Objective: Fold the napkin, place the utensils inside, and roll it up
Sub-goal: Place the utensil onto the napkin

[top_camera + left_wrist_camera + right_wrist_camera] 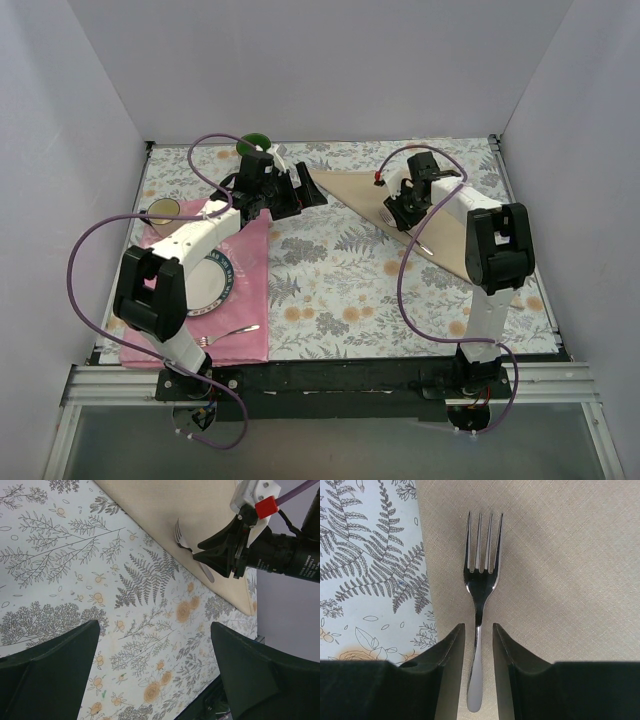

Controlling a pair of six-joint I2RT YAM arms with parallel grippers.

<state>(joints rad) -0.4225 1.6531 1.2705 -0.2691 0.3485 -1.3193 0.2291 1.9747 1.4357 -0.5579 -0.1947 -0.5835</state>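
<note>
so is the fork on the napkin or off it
On it: the fork lies flat on the napkin, handle between the parted fingers of the right gripper.

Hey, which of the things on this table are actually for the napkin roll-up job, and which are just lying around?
For the job: napkin, fork lying on it, second silver utensil.

Just lying about: pink placemat, plate, small round dish, green object, floral tablecloth.
</note>
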